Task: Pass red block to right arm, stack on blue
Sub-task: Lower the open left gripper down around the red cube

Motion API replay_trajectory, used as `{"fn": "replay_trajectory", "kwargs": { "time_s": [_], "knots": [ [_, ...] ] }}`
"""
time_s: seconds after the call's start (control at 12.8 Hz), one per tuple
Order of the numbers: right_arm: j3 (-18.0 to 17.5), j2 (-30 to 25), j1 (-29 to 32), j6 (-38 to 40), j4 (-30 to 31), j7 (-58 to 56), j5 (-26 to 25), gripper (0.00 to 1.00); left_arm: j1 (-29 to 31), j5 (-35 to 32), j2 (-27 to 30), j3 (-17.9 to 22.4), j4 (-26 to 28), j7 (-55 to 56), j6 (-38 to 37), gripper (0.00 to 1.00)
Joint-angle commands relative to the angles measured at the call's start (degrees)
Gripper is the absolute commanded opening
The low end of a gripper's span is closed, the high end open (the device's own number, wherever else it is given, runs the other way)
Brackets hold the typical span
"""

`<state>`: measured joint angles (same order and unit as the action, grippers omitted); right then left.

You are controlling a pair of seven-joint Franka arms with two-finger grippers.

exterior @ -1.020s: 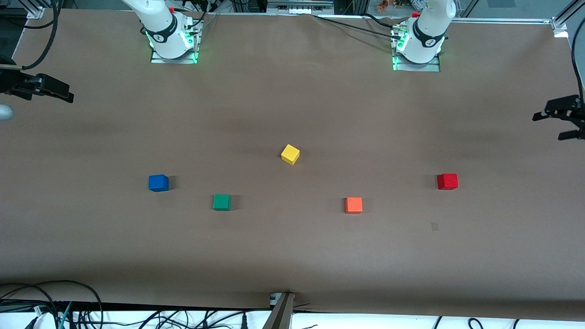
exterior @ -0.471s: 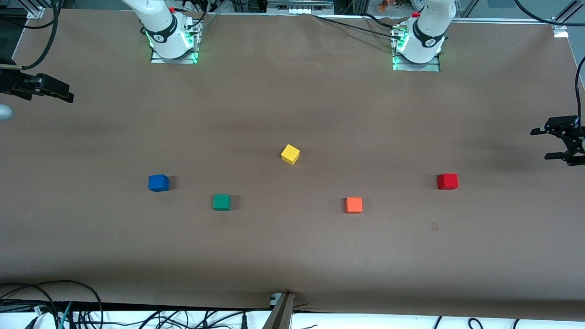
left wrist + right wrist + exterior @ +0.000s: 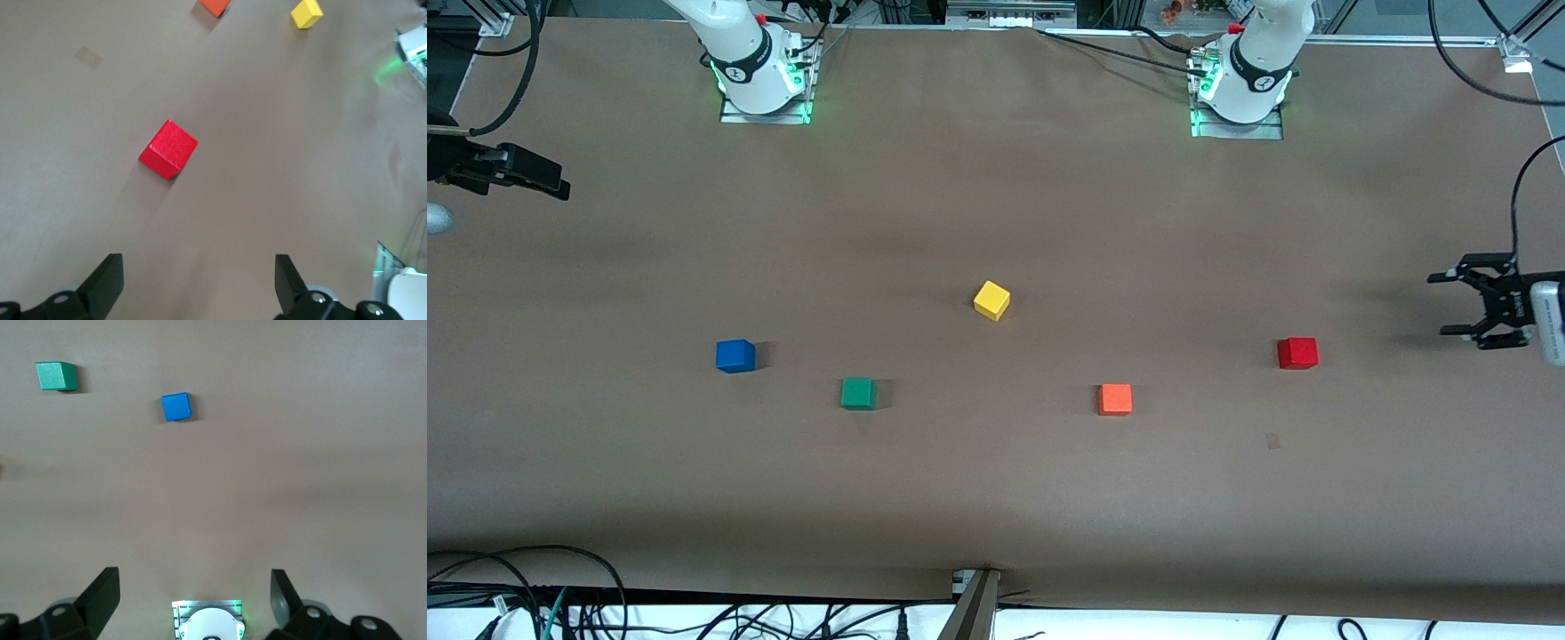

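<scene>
The red block [image 3: 1297, 353] lies on the brown table toward the left arm's end; the left wrist view shows it [image 3: 168, 149] ahead of the fingers, untouched. My left gripper [image 3: 1440, 304] hovers over the table's end beside that block, open and empty, its fingers spread wide [image 3: 199, 267]. The blue block [image 3: 735, 356] sits toward the right arm's end, also seen in the right wrist view [image 3: 177, 407]. My right gripper [image 3: 559, 184] waits over that end's edge, open [image 3: 195, 583] with nothing in it.
A green block [image 3: 858, 393] lies beside the blue one, nearer the front camera. An orange block [image 3: 1115, 399] and a yellow block [image 3: 991, 300] lie mid-table. The arms' bases [image 3: 760, 84] [image 3: 1240, 89] stand along the edge farthest from the camera. Cables hang off the near edge.
The left gripper has come in from the table's end toward the red block. The right arm and all blocks have not moved.
</scene>
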<state>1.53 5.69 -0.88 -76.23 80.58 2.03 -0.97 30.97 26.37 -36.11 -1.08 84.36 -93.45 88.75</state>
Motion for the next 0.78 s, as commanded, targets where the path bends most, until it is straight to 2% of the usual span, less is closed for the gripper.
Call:
{"fn": "replay_trajectory", "kwargs": {
  "time_s": [0.0, 0.47, 0.71],
  "knots": [
    [-0.4, -0.1, 0.4, -0.1, -0.3, -0.5, -0.6, 1.0, 1.8, 5.2, -6.1, -0.5, -1.8, -10.5, 2.5, 1.0],
    [-0.4, -0.1, 0.5, -0.1, -0.3, -0.5, -0.6, 1.0, 5.0, 12.4, -11.2, -0.5, -1.9, -23.6, 2.7, 1.0],
    [-0.4, -0.1, 0.5, -0.1, -0.3, -0.5, -0.6, 1.0, 5.2, 18.1, -14.2, -0.5, -1.9, -33.1, 2.6, 1.0]
  ]
}}
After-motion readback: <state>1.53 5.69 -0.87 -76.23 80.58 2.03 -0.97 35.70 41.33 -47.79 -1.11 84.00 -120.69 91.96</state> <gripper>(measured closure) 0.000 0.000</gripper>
